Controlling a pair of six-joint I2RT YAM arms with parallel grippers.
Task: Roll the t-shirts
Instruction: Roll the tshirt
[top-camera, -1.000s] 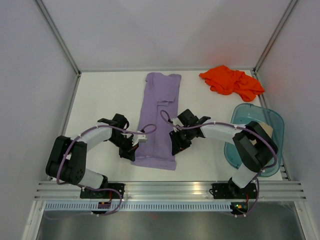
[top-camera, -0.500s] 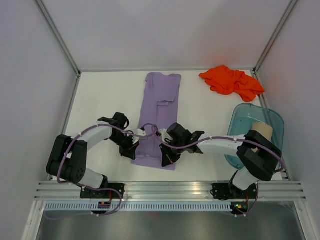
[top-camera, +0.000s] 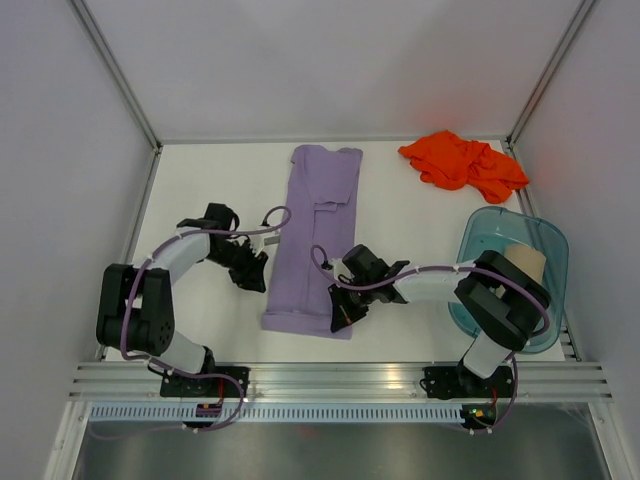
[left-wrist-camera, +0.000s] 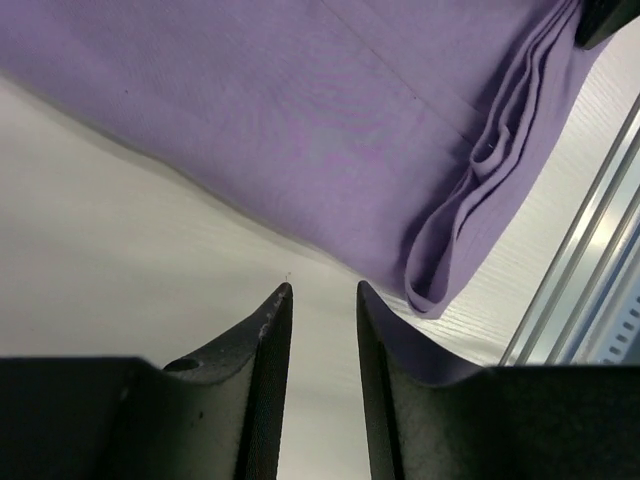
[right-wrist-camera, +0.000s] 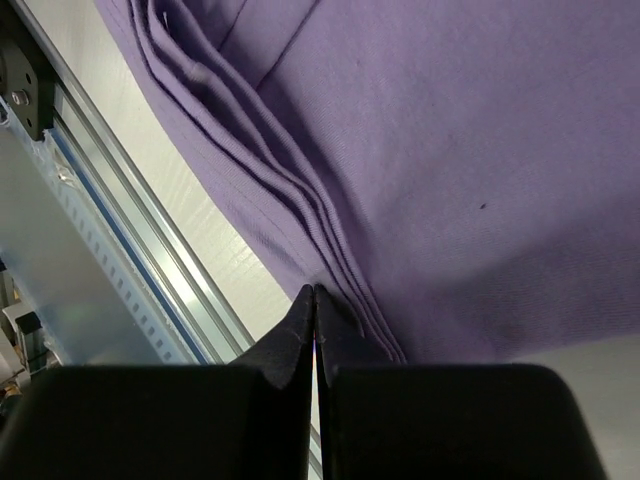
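The lavender t-shirt (top-camera: 315, 235) lies folded into a long narrow strip down the middle of the table. Its layered near hem shows in the right wrist view (right-wrist-camera: 420, 150) and the left wrist view (left-wrist-camera: 330, 110). My left gripper (top-camera: 252, 272) is slightly open and empty over bare table (left-wrist-camera: 322, 292), just left of the strip. My right gripper (top-camera: 338, 312) is shut, its tips (right-wrist-camera: 315, 292) against the near right corner's folded hem; no cloth shows between the jaws. The orange t-shirt (top-camera: 462, 163) lies crumpled at the far right. The beige t-shirt (top-camera: 526, 262) sits in the tub.
The translucent teal tub (top-camera: 490, 235) stands at the right edge. An aluminium rail (top-camera: 340, 375) runs along the near table edge, close to the shirt's hem, and also shows in the right wrist view (right-wrist-camera: 90, 190). White walls enclose the table on three sides.
My left gripper has moved away from the shirt's near left corner, toward the far side of the table. My right gripper has moved from the strip's right edge to its near right corner.
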